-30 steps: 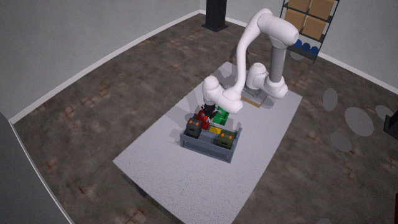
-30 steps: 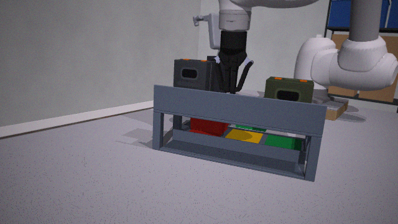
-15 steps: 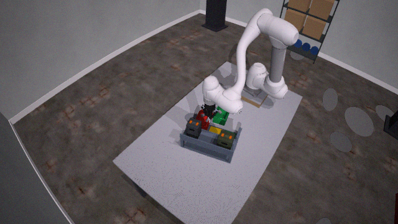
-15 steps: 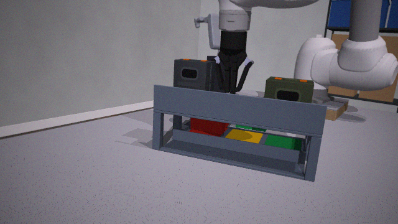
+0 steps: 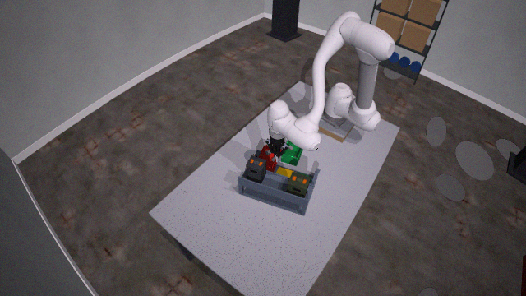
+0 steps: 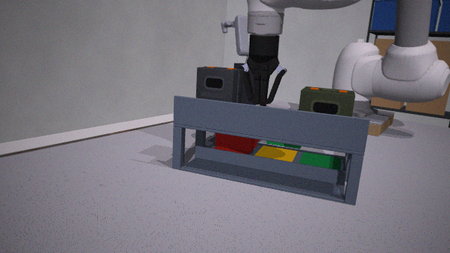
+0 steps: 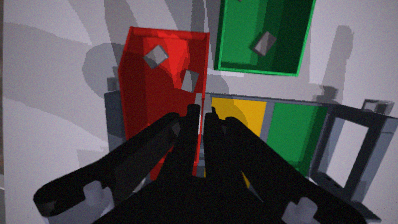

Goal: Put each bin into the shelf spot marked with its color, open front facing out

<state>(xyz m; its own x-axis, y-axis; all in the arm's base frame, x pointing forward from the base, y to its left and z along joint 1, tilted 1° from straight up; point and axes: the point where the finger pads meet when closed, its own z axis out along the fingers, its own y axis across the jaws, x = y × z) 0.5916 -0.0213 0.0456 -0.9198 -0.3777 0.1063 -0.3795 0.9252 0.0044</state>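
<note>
My gripper [image 7: 202, 102] [image 6: 261, 102] [image 5: 276, 150] points down at the shelf's open side and is shut on the right wall of the red bin [image 7: 150, 100] [image 6: 235, 142] [image 5: 269, 162]. The red bin holds two grey parts [image 7: 156, 55] and reaches into the left spot of the grey shelf [image 6: 267, 123] [image 5: 271, 193]. The yellow mark [image 7: 240, 115] [image 6: 275, 153] and the green mark [image 7: 292, 130] [image 6: 318, 159] are bare. The green bin [image 7: 265, 35] [image 5: 292, 155] with a grey part lies on the table just outside the shelf.
A dark grey box [image 6: 218, 82] [image 5: 255, 168] and an olive box [image 6: 327, 102] [image 5: 299, 183] stand on the shelf's top board, either side of my gripper. The shelf's side frame [image 7: 350, 150] is to the right. The arm's base [image 5: 353, 111] stands behind.
</note>
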